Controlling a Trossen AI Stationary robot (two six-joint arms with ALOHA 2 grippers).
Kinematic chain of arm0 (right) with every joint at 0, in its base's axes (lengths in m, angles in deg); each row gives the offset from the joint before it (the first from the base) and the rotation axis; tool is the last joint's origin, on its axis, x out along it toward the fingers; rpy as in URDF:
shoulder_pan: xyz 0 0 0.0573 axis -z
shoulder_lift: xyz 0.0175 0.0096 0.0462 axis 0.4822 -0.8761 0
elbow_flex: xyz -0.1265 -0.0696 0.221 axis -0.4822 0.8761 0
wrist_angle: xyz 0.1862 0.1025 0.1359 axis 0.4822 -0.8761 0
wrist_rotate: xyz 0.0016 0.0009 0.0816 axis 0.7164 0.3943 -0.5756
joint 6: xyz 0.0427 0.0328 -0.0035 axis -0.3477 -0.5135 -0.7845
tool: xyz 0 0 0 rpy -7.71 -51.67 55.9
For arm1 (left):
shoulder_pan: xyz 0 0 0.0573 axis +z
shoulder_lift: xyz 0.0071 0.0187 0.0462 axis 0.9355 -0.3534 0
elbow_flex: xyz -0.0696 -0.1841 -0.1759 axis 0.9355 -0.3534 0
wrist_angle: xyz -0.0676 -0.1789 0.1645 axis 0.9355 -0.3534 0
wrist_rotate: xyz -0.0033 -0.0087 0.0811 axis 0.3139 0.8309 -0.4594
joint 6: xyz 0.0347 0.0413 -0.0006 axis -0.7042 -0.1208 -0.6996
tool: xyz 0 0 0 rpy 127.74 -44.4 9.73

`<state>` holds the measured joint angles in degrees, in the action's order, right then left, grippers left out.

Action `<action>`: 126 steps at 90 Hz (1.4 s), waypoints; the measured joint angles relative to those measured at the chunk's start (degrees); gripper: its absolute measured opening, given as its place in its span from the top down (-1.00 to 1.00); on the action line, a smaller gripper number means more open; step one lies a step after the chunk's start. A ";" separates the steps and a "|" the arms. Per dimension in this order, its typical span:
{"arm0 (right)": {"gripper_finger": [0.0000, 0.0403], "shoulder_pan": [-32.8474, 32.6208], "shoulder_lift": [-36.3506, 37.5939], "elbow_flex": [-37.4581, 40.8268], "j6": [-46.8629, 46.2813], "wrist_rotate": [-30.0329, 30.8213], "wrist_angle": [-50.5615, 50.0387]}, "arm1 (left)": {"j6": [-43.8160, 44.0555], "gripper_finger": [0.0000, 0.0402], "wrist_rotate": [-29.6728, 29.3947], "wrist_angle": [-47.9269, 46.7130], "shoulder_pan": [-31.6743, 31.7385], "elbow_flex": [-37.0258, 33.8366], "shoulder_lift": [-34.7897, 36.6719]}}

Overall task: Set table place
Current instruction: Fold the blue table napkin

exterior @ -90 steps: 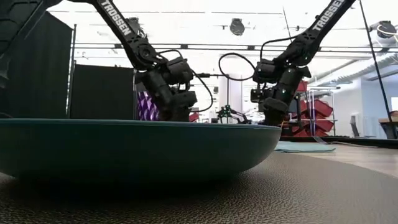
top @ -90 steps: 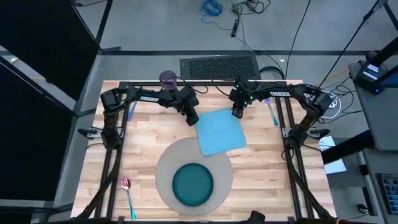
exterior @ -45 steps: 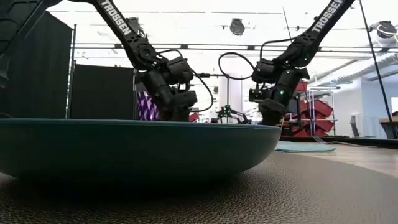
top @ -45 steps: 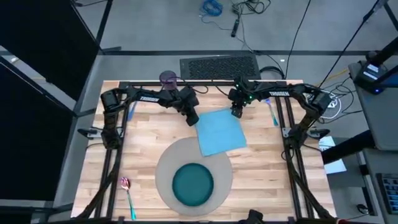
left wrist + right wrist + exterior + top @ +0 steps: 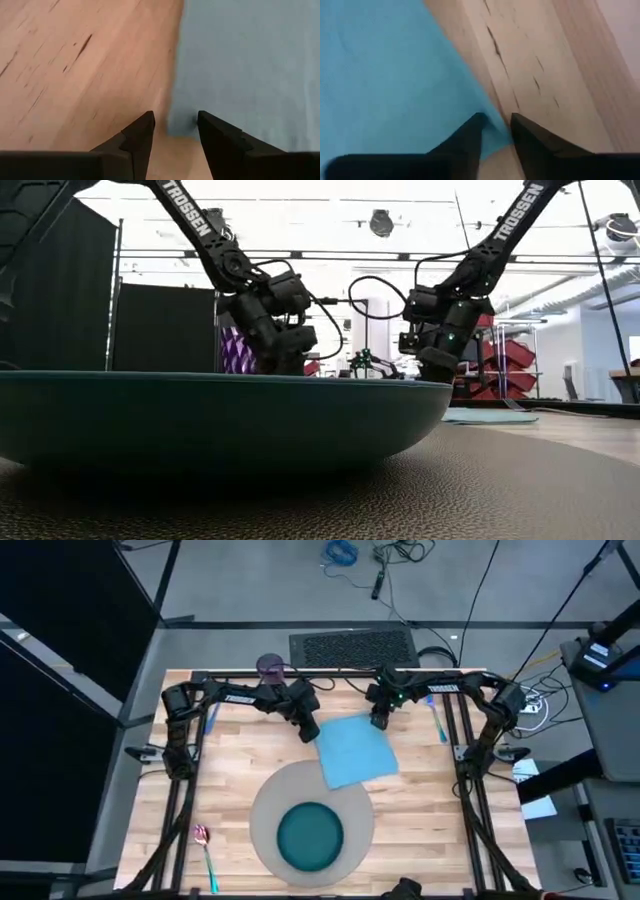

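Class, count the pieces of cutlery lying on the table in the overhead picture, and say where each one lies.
3: a pink-bowled, green-handled spoon at the near left edge, a blue utensil under the left arm, and another blue utensil under the right arm. The arms may hide more.

Bench [image 5: 240, 755]: pale wood planks, dark grain streaks, black frame. Napkin [image 5: 353, 750]: plain light blue. Mat [image 5: 262, 815]: grey. Plate [image 5: 310, 836]: teal. Cup [image 5: 269, 665]: purple. Spoon [image 5: 205, 852]: pink bowl, green handle. Both arms: black.
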<state>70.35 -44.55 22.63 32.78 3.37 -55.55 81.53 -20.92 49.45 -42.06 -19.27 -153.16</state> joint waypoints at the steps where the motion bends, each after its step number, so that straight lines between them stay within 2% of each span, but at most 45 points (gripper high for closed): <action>1: 0.84 0.00 -0.04 -0.17 0.01 -0.06 -0.25 | -0.07 0.35 -0.01 0.01 0.00 0.00 0.00; 6: 0.94 -0.13 -0.15 -1.02 0.02 -0.20 -1.24 | -0.07 0.43 -0.31 0.03 0.02 -0.01 -0.02; 21: 0.99 -0.87 -0.31 -4.84 -0.95 -0.24 -3.63 | -0.01 0.88 -1.56 0.66 0.00 -0.09 -0.08; 26: 0.99 -1.29 -0.29 -6.12 -1.23 -0.24 -5.48 | 0.28 0.96 -1.54 1.43 -0.05 -0.13 -0.11; 48: 1.00 -3.85 -0.26 -13.51 -1.45 -0.34 -17.34 | -0.08 1.00 -4.46 1.02 -0.78 -0.29 2.32; 63: 1.00 -5.18 -0.18 -19.83 -1.39 1.98 -26.48 | -1.37 1.00 -9.68 0.27 -1.29 -0.17 9.48; 83: 1.00 -6.68 0.33 -29.21 -1.24 3.00 -37.22 | -1.78 1.00 -11.32 -2.40 -1.52 -0.15 21.36; 100: 1.00 -7.98 5.48 -35.23 -1.96 2.93 -40.33 | -2.71 1.00 -14.08 -5.48 -1.55 -0.13 28.92; 126: 1.00 -8.28 14.20 -39.23 -3.63 2.76 -39.80 | -2.78 1.00 -15.55 -4.00 -1.51 -0.10 34.10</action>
<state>62.06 -30.36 -16.60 29.15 6.13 -95.35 78.75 -36.47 45.45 -43.57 -19.37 -119.06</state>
